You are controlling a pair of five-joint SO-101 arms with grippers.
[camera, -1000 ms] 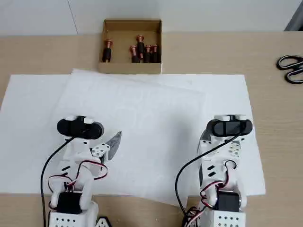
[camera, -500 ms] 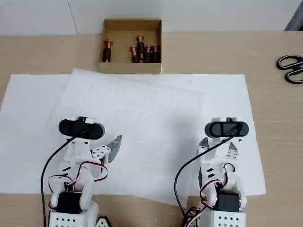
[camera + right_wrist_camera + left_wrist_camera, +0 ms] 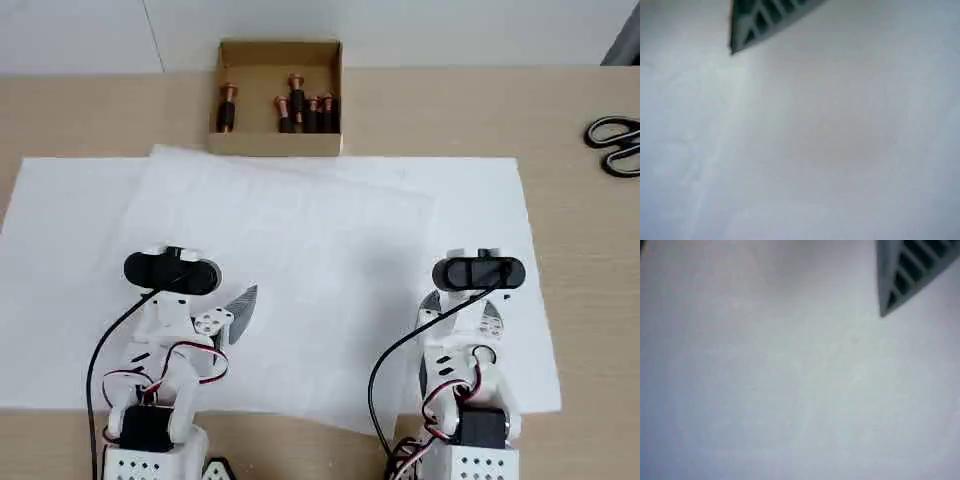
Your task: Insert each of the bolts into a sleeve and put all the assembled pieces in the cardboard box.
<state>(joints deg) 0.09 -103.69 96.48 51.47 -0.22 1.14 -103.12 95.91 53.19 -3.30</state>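
Box (image 3: 280,146) sits upper left of centre on the tabletop (image 3: 450,110). Sleeved bolts lie inside: one on the left (image 3: 228,107), a cluster on the right (image 3: 305,112). No loose bolts or sleeves on the paper (image 3: 320,250), so the task looks done.

Left end effector (image 3: 240,305) and right end effector (image 3: 461,309) are low in frame over the paper. Can't tell how far open either is; no part seen in either.

Best move, I'd judge: park both arms clear of the box and don't nudge it. Scissors (image 3: 615,145) at far right aren't needed. No readable writing anywhere.

Bright, even light; soft, faint shadows
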